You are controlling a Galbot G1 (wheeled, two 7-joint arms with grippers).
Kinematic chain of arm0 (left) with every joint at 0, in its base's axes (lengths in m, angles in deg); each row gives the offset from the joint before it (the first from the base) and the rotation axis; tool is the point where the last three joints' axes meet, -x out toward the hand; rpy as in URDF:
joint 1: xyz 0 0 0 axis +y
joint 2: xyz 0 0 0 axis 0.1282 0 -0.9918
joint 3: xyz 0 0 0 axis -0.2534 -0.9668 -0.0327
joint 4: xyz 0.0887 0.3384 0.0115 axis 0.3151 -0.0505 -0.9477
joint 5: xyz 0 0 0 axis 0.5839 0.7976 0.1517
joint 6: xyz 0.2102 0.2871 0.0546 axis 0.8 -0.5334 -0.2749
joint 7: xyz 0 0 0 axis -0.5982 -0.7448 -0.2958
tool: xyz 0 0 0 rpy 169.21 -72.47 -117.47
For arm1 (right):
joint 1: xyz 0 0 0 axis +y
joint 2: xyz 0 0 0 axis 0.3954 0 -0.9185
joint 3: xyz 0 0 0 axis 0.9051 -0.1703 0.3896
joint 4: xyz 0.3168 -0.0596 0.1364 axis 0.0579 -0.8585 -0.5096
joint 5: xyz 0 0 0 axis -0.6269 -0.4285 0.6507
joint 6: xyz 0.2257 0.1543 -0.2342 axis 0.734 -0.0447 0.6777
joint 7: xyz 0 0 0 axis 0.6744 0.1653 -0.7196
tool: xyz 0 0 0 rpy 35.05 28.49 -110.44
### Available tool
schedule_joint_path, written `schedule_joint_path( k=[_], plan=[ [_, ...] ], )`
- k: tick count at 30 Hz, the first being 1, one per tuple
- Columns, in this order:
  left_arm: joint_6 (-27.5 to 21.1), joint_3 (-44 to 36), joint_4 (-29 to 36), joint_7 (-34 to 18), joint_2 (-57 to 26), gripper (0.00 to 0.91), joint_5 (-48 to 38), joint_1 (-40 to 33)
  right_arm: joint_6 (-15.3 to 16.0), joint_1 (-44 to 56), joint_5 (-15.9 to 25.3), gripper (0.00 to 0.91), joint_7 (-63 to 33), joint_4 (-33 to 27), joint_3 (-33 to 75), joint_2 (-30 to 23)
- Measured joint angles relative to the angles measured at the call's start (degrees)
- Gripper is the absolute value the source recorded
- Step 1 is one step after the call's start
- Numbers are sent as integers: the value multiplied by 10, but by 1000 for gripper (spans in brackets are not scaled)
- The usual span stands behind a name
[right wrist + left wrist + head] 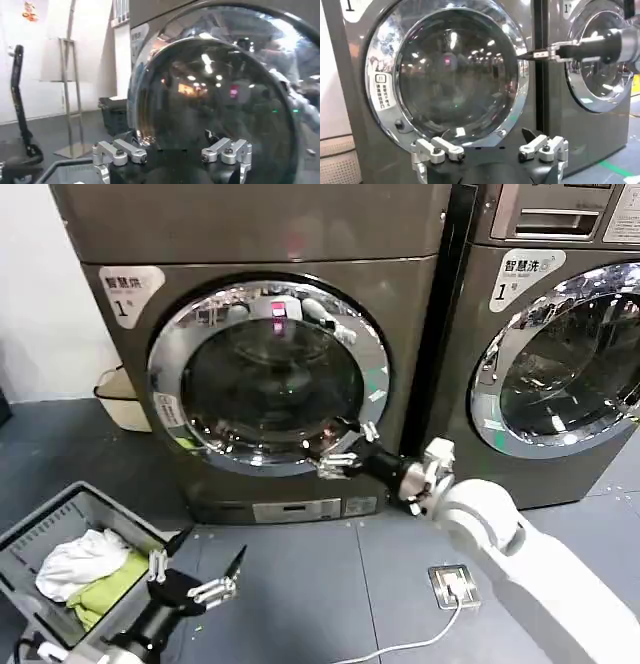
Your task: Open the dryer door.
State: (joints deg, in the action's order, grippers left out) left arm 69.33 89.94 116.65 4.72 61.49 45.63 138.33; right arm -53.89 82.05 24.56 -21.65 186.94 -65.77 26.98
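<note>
The dryer door (268, 384) is a wide chrome ring around dark bowl glass on the plain dark grey machine, and it lies against the front. My right gripper (340, 451) reaches in from the right and stands open at the ring's lower right rim; contact cannot be told. In the right wrist view the open fingers (127, 152) sit just before the door's glass (215, 95). My left gripper (205, 562) hangs low over the floor, open and empty, facing the door (455, 75). From there the right gripper (540, 52) shows at the ring's right edge.
A second machine (560, 364) with a silver drawer panel stands to the right. A grey basket (35, 529) holding white and green laundry sits at lower left. A floor socket (455, 584) with a white cable lies under the right arm. A beige basket (125, 399) stands by the wall.
</note>
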Motion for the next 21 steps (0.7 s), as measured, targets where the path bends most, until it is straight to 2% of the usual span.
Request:
schedule_joint_path(
  k=[21],
  plan=[
    [1,1,1,0,0,907,0,-2,-1,-87,-1,907,-9,-97,-77,-69]
  ],
)
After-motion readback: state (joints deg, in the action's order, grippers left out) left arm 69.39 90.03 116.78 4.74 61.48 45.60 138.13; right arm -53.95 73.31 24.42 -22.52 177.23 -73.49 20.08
